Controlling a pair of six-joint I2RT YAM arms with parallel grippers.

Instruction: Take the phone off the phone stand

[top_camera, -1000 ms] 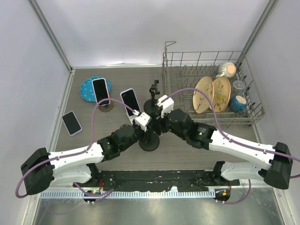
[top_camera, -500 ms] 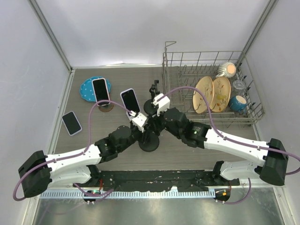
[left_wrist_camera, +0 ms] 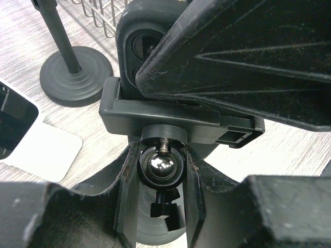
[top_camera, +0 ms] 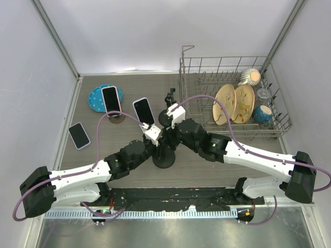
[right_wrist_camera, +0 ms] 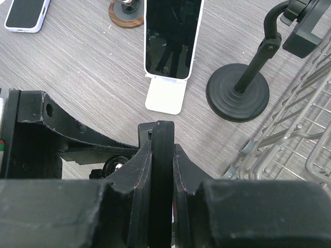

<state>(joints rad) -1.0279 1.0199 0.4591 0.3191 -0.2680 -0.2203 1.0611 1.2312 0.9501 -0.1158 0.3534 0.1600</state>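
Both arms edged forward, left claw (left_wrist_camera: pixel 160 173) gripping phone stand (left_wrist_camera: pixel 155 116), right claw (right_wrist_camera: pixel 163 157) clamping its phone (right_wrist_camera: pixel 163 133) holder.

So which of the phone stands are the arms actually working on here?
Start at the wire dish rack on the right of the table; two black round-based stands sit just left of it. It is the nearer stand: the left gripper clamps its ball joint, the right gripper pinches its phone holder edge-on. The farther stand holds no phone.
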